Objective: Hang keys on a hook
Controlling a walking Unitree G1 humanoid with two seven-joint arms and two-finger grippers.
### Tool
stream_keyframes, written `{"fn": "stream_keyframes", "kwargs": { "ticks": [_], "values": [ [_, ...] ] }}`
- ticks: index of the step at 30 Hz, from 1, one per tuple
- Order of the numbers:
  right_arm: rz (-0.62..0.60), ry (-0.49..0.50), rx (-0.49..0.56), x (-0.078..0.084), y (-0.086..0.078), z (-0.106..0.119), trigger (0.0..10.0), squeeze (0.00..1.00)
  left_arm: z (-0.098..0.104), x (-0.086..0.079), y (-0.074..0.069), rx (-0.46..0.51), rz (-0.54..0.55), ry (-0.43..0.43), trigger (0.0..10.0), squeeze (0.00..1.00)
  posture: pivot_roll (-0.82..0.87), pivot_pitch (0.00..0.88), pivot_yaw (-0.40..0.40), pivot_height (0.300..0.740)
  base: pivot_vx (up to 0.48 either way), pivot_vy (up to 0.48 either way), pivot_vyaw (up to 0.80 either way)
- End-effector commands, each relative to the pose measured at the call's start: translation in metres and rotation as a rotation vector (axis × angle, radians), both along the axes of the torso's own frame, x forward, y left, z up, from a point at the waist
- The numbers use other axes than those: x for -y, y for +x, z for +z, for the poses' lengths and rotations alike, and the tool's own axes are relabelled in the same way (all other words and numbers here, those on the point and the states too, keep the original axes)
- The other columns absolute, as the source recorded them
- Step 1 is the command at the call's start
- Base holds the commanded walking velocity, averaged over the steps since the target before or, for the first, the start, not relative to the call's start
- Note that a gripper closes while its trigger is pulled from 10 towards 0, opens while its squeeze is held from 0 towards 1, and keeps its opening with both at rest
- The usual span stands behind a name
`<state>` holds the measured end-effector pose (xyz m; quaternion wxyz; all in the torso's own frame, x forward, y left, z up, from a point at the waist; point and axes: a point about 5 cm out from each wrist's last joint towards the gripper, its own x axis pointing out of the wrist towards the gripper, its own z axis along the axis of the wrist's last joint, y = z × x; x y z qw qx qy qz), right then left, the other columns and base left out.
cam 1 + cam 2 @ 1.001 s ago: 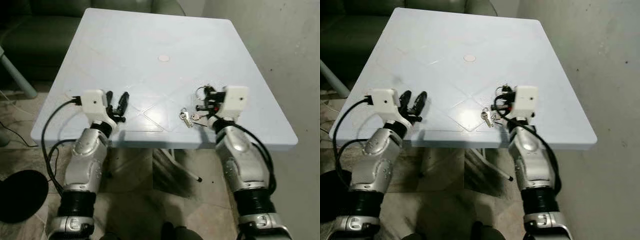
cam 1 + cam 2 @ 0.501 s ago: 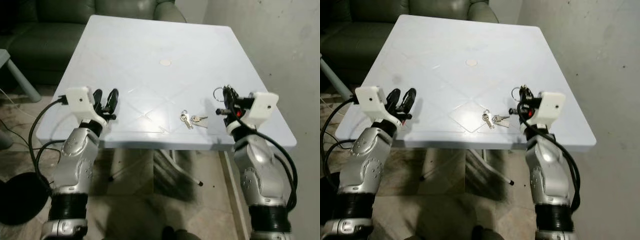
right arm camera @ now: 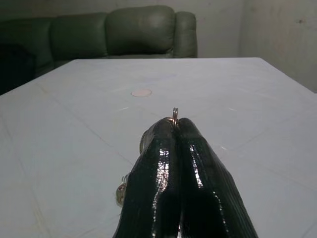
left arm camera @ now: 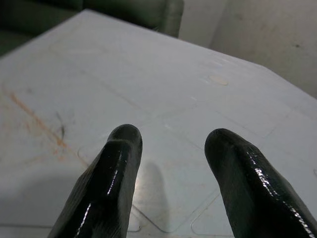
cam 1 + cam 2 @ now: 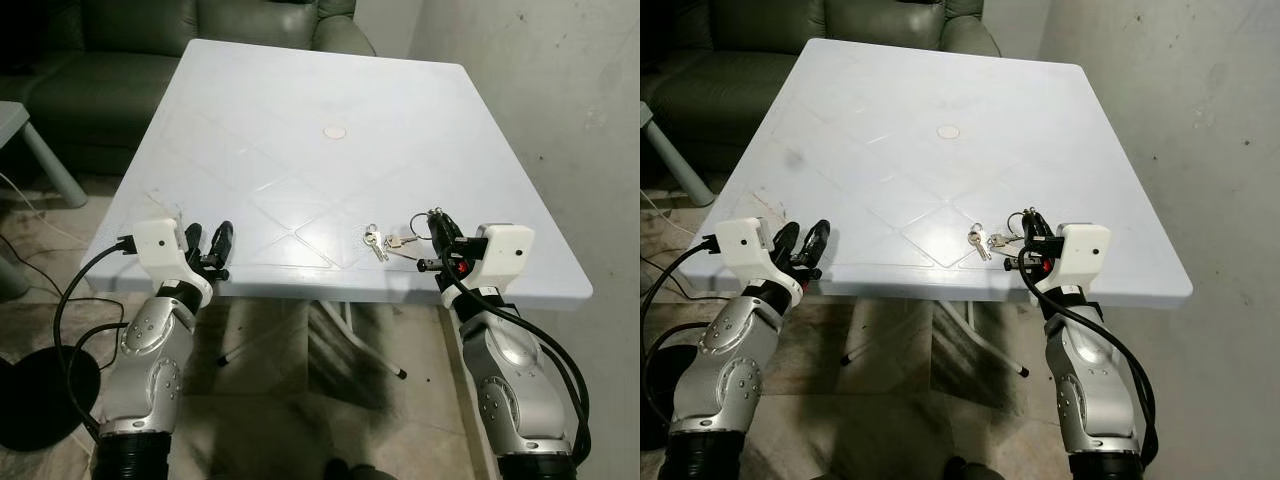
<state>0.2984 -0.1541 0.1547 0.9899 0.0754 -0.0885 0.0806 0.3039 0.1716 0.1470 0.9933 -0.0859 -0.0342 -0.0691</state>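
Leftmost, at the lower left of the left eye view, the left gripper [image 5: 211,252] hovers at the near edge of the table [image 5: 300,120] with its two black fingers [image 4: 111,168] spread apart and nothing between them; it looks parked there simply to stay out of the way, since the job seems to belong to the other arm. Toward the middle of the frame, slightly right of centre and close to the table's near edge, the keys [image 5: 378,240] lie flat on the pale surface. Just right of them, the right gripper [image 5: 437,238] has its fingers pressed together on the key ring [image 3: 175,114], whose thin metal loop pokes up between the tips in the right wrist view. Pinching the ring rather than a key blade would leave the loop free to slip over a hook. I see no hook, so lifting and carrying are probably ahead.
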Motion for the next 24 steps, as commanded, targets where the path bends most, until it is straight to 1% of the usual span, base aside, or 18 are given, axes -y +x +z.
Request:
{"fn": "stream_keyframes", "kwargs": {
  "ticks": [1, 2, 3, 6, 7, 9, 11, 13, 15, 17, 18, 19, 22, 24],
  "values": [
    [-0.004, -0.011, 0.027, 0.004, -0.003, 0.005, 10.0, 0.00, 0.002, 0.000, -0.001, 0.007, 0.006, 0.019, 10.0, 0.00, 0.03, 0.058, -0.073, 0.740, 0.000, 0.000, 0.00],
    [-0.002, -0.019, 0.037, 0.003, -0.003, 0.006, 10.0, 0.00, 0.004, -0.003, -0.001, 0.015, 0.015, 0.010, 10.0, 0.00, 0.03, 0.052, -0.073, 0.740, 0.000, 0.000, 0.00],
    [0.007, -0.029, 0.049, 0.003, -0.002, 0.008, 10.0, 0.00, 0.007, -0.008, 0.002, 0.022, 0.024, -0.021, 10.0, 0.00, 0.03, 0.042, -0.071, 0.740, 0.000, 0.000, 0.00],
    [0.001, -0.056, 0.061, 0.003, -0.001, 0.010, 10.0, 0.00, 0.009, -0.011, 0.005, 0.028, 0.032, -0.017, 10.0, 0.00, 0.03, 0.036, -0.068, 0.740, 0.000, 0.000, 0.00],
    [0.001, -0.070, 0.064, 0.003, 0.000, 0.011, 10.0, 0.00, 0.010, -0.011, 0.008, 0.024, 0.029, -0.002, 10.0, 0.00, 0.03, 0.031, -0.066, 0.740, 0.000, 0.000, 0.00],
    [-0.013, -0.159, 0.052, 0.005, 0.004, 0.009, 10.0, 0.00, 0.011, -0.013, 0.014, -0.001, 0.022, 0.103, 10.0, 0.00, 0.03, 0.024, -0.066, 0.740, 0.000, 0.000, 0.00],
    [-0.031, -0.199, 0.037, 0.007, 0.006, 0.007, 10.0, 0.00, 0.014, -0.011, 0.016, 0.020, 0.000, 0.079, 10.0, 0.00, 0.03, 0.022, -0.066, 0.740, 0.000, 0.000, 0.00],
    [-0.033, -0.194, 0.036, 0.009, 0.008, 0.008, 10.0, 0.00, 0.017, -0.012, 0.018, 0.028, 0.014, 0.058, 10.0, 0.00, 0.03, 0.016, -0.065, 0.740, 0.000, 0.000, 0.00],
    [-0.036, -0.207, 0.040, 0.011, 0.009, 0.008, 10.0, 0.00, 0.018, -0.011, 0.020, 0.032, 0.018, 0.061, 10.0, 0.00, 0.03, 0.007, -0.065, 0.740, 0.000, 0.000, 0.00],
    [-0.030, -0.190, 0.046, 0.010, 0.010, 0.009, 10.0, 0.00, 0.016, -0.008, 0.022, 0.021, -0.003, 0.055, 10.0, 0.00, 0.03, 0.000, -0.064, 0.740, 0.000, 0.000, 0.00],
    [-0.022, -0.201, 0.045, 0.009, 0.010, 0.009, 10.0, 0.00, 0.017, -0.008, 0.022, 0.033, 0.013, 0.105, 10.0, 0.00, 0.03, 0.000, -0.065, 0.740, 0.000, 0.000, 0.00],
    [-0.012, -0.205, 0.040, 0.008, 0.009, 0.008, 10.0, 0.00, 0.017, -0.007, 0.023, 0.041, 0.016, 0.133, 10.0, 0.00, 0.03, 0.000, -0.066, 0.740, 0.000, 0.000, 0.00],
    [-0.012, -0.218, 0.035, 0.007, 0.010, 0.005, 10.0, 0.00, 0.016, -0.006, 0.025, 0.048, 0.006, 0.124, 10.0, 0.00, 0.03, 0.000, -0.068, 0.740, 0.000, 0.000, 0.00],
    [-0.019, -0.225, 0.037, 0.007, 0.010, 0.005, 10.0, 0.00, 0.017, -0.006, 0.025, 0.058, 0.015, 0.140, 10.0, 0.00, 0.03, 0.000, -0.069, 0.740, 0.000, 0.000, 0.00]
  ]
}}
